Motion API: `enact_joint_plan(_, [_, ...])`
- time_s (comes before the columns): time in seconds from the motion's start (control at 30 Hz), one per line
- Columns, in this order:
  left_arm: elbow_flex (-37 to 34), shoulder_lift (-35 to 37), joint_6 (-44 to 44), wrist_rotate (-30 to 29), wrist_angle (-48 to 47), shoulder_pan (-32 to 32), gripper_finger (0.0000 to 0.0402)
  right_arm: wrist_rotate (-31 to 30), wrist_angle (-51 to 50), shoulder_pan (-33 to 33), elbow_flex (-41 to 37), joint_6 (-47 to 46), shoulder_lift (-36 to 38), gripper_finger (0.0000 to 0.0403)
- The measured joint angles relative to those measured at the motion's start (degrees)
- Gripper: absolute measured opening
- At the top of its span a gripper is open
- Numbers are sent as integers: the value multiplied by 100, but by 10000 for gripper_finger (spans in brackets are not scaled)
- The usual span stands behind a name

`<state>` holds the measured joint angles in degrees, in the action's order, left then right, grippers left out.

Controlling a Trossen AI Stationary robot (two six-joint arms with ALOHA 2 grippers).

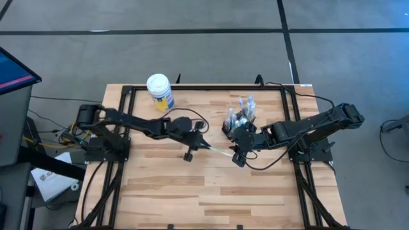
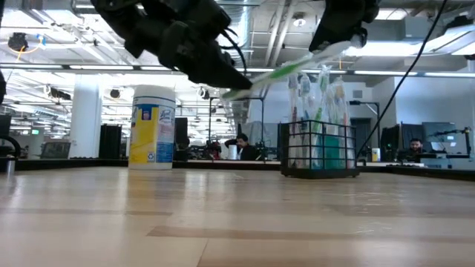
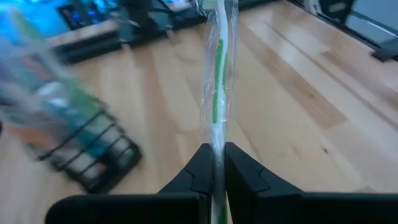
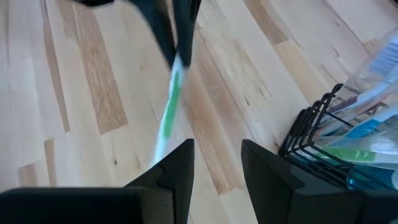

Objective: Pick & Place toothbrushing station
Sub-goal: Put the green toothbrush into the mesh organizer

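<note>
High view shows us mid-handover: our left gripper [image 1: 206,144], near the bench's middle, is clamped on one end of a wrapped green-and-white toothbrush [image 1: 220,151]. Our right gripper [image 1: 238,156] sits parted at the other end, beside the black mesh holder [image 1: 237,121] of brushes near the far edge. Next, we judge, the left carries the toothbrush away from the right to the holder.

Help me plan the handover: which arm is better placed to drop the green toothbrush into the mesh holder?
Probably left: the right gripper, open, hovers beside the holder, but the left gripper already holds the toothbrush, farther away.
</note>
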<state>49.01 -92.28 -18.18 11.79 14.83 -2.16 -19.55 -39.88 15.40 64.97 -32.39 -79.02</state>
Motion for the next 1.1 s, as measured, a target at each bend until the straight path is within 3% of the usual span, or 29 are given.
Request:
enact_joint_plan(0.4, [-729,908,29,-39,-9,-374,11,-25,429,-15,2,519,0,124])
enact_joint_plan(0.77, [-857,961,94,-267,15,-759,11,-28,626,-6,0,748,0,124])
enact_joint_plan(1.1, [-857,957,415,-241,274,-1079,11,-592,626,-9,0,750,0,124])
